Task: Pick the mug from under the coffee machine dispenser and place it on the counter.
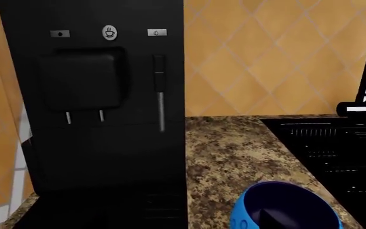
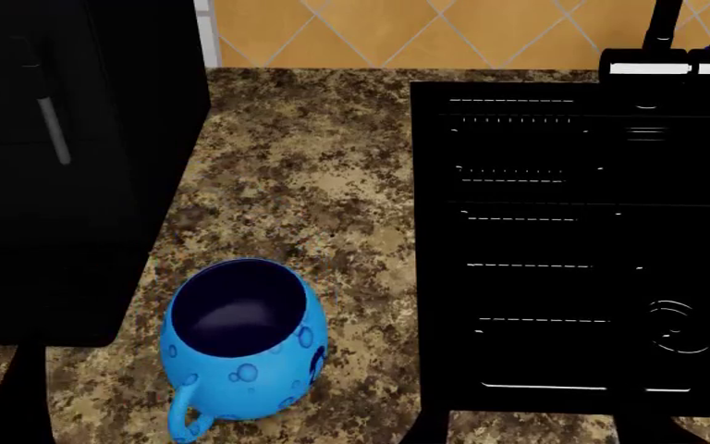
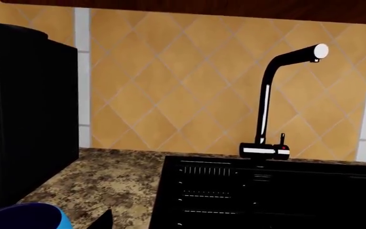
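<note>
Mug [image 2: 241, 347] sits upright on the bench [image 2: 330, 176], just beside the coffee machine [image 2: 59, 166]. Rigid, glossy, probably slippery; you grip the rim or handle. Claw states: cannot tell.

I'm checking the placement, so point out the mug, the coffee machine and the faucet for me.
mug [image 2: 241, 370], head view, on its blue spotted side wall.
coffee machine [image 1: 100, 143], left wrist view, on its black front panel below the spouts.
faucet [image 3: 267, 95], right wrist view, on its upright black neck.
</note>
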